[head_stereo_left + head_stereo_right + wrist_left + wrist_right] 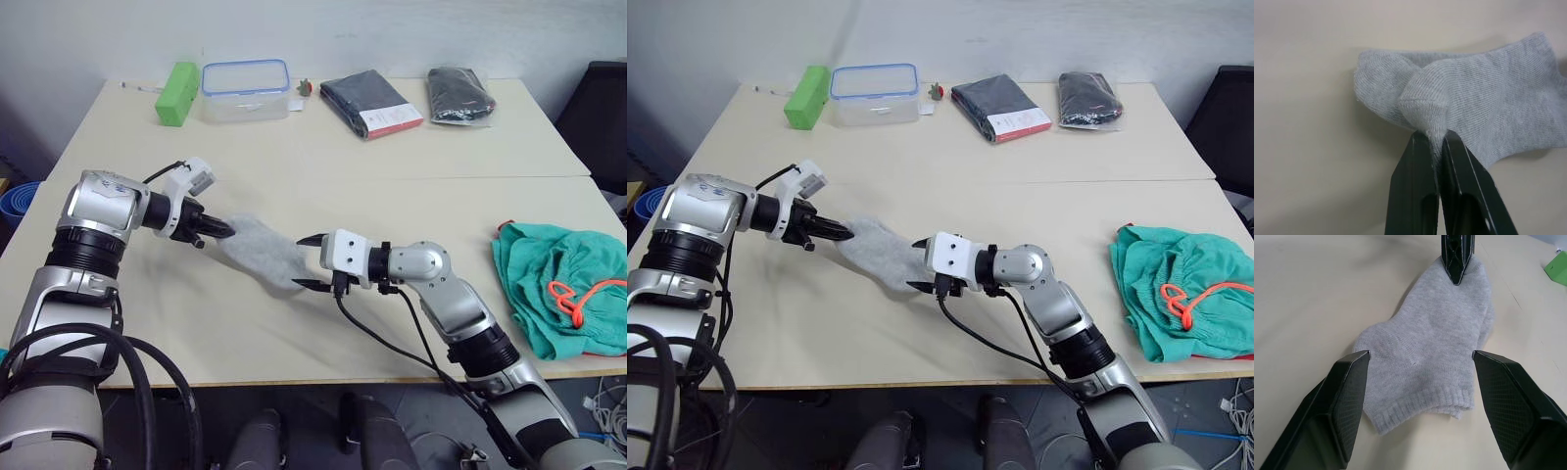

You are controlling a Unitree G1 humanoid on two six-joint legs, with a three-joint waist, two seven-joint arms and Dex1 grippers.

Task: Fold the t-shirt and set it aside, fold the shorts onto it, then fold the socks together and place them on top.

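Your socks (260,253) run upper-left to lower-right; left gripper (227,231) pinches one end, right gripper (306,262) gapes wide, holding nothing.

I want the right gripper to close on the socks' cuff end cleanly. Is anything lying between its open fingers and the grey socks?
Nothing visible does. The right gripper is open, its fingers either side of the ribbed cuff end of the soft light grey socks on bare tabletop. The left gripper pinches the far toe end only.

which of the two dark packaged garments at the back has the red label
The left dark packaged garment, next to the clear container; its near end shows a red-and-white label. The right dark packaged garment shows none.
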